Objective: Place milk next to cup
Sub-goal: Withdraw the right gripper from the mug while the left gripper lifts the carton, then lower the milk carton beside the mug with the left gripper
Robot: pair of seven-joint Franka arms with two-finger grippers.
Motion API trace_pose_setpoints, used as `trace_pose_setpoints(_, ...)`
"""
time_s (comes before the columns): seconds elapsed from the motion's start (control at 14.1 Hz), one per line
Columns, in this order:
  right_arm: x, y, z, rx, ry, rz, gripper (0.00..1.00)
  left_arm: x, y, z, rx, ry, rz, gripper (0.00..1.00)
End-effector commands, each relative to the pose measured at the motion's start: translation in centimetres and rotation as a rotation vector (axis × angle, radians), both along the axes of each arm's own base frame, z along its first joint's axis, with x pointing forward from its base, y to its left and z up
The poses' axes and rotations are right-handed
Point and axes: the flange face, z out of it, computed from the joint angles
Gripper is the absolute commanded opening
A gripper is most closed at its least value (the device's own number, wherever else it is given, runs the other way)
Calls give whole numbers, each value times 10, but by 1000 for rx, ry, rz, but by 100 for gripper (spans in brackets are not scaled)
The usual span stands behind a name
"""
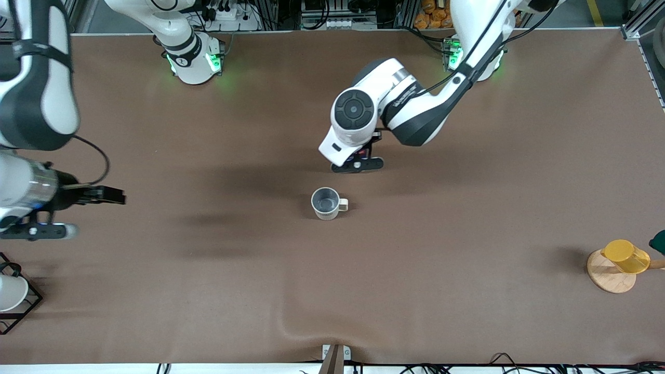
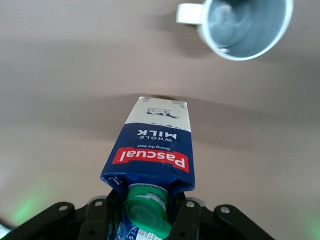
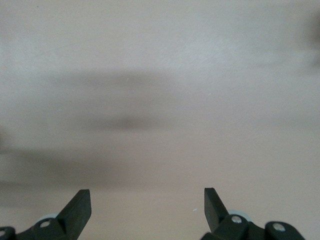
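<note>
The milk (image 2: 152, 150), a dark blue carton with a green cap and red label band, is held at its top by my left gripper (image 2: 147, 212), which is shut on it. Its beige lower end points down at the brown table, close to the surface. In the front view my left gripper (image 1: 358, 162) hangs low over the table's middle and the wrist hides nearly all of the carton. The cup (image 1: 326, 202), cream-white with a grey-blue inside, stands upright a little nearer the front camera than that gripper, apart from it, and shows in the left wrist view (image 2: 247, 25). My right gripper (image 1: 115, 196) moves, open and empty, at the right arm's end (image 3: 147, 200).
A yellow cup (image 1: 626, 256) lies on a wooden disc (image 1: 605, 280) at the left arm's end, with a dark green thing (image 1: 659, 241) beside it. A white cup (image 1: 9, 292) sits in a black wire rack (image 1: 28, 306) at the right arm's end. The table cover wrinkles (image 1: 304, 328) near the front edge.
</note>
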Motion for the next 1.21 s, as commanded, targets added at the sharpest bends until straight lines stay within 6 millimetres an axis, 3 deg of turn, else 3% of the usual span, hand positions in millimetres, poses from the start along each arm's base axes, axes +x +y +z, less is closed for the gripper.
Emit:
trace_pose_setpoints(0.0, -12, -40, 21, 14, -36, 104, 100, 4, -22, -6, -29, -21, 47, 29)
trace_pose_setpoints(0.07, -15, -55, 25, 28, -44, 117, 100, 5, -29, -10, -35, -20, 43, 29)
trace_pose_setpoints(0.21, -24, -65, 47, 19, -76, 177, 100, 9, -32, -16, -23, -44, 40, 29)
trace_pose_setpoints(0.5, -76, -74, 130, 22, -135, 158, 100, 13, -36, -27, -22, -88, 28, 29)
trace_pose_setpoints(0.64, -95, -75, 154, 31, -163, 151, 100, 14, -36, -26, -37, -95, -3, 32)
trace_pose_setpoints(0.71, -94, -70, 153, 31, -163, 149, 100, 13, -38, -25, -42, -98, -10, 32)
trace_pose_setpoints(0.92, -96, -72, 118, 35, -154, 113, 100, 19, -36, -25, -54, -113, -9, 32)
trace_pose_setpoints(1.14, -92, -62, 114, 28, -175, 115, 100, 22, -35, -28, -58, -120, -5, 32)
